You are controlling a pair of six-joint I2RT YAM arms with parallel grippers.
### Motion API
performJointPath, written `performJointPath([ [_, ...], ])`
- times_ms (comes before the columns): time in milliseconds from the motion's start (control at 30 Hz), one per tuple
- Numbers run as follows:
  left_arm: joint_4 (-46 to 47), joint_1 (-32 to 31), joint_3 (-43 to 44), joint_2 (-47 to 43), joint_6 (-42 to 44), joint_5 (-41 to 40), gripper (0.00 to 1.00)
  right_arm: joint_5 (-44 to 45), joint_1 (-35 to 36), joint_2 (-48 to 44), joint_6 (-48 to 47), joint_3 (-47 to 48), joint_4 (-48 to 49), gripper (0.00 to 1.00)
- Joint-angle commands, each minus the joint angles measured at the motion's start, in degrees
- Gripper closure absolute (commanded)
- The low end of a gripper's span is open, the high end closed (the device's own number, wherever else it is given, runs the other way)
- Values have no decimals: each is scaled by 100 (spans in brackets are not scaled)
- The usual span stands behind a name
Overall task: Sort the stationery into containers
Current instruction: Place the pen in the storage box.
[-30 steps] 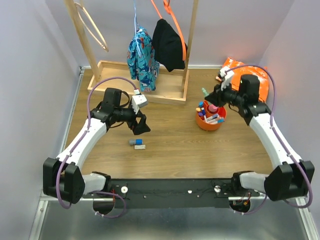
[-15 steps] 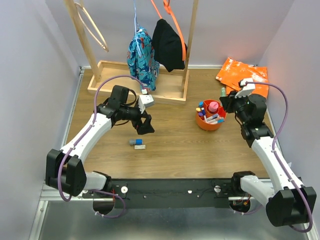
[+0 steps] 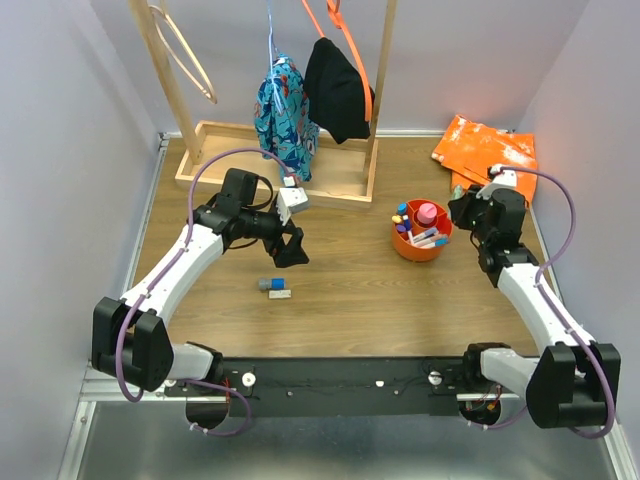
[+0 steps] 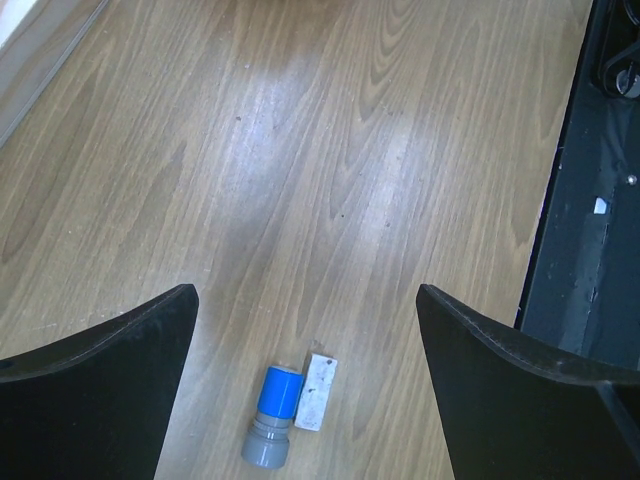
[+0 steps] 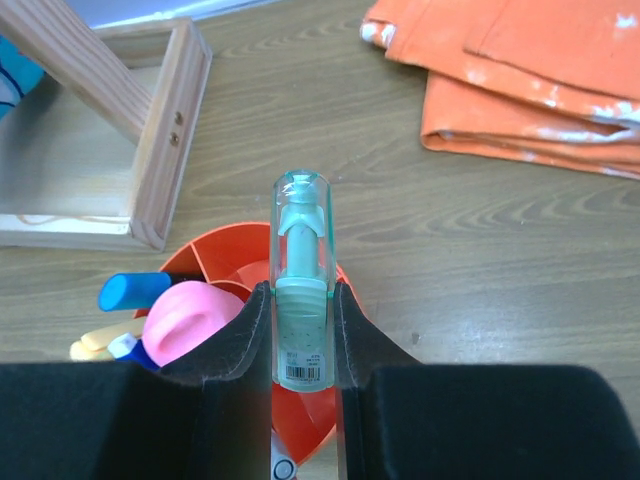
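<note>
Left gripper (image 3: pixel 291 254) is hanging over the middle-left of the table (image 3: pixel 340 300), jaws standing wide apart and holding nothing. A small blue-and-grey piece (image 4: pixel 270 418) is lying flat on the wood just beneath and ahead of it, touching or almost touching a small white block (image 4: pixel 318 392) at its side.

Further right, the orange cup (image 3: pixel 409 250) is standing upright and holding several items between its dividers, a wide, round pink one (image 3: pixel 427 213) and blue-capped pens (image 3: pixel 430 238) among them.

Right gripper (image 5: pixel 301 305) is sitting just right of the cup, jaws pinching a mint-green piece (image 5: pixel 300 262) with a clear cap, pointing straight out beyond the fingertips. From the wrist camera it is lining up over the cup's rim. The orange bag (image 3: pixel 484 146) is lying behind, at the far right corner.
</note>
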Motion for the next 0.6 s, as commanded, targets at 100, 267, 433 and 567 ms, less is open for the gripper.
performJointPath([
  [100, -109, -21, -17, -53, 93, -134, 1, -31, -38, 429, 194, -235, 519, 100],
  [267, -109, -21, -52, -44, 102, -152, 1, -164, -38, 658, 379, -446, 687, 99],
  [433, -83, -21, -70, -18, 93, -161, 1, -164, -46, 702, 397, -551, 792, 100],
  [567, -30, -21, -52, 17, 67, -143, 1, -208, -46, 772, 414, -596, 898, 88],
])
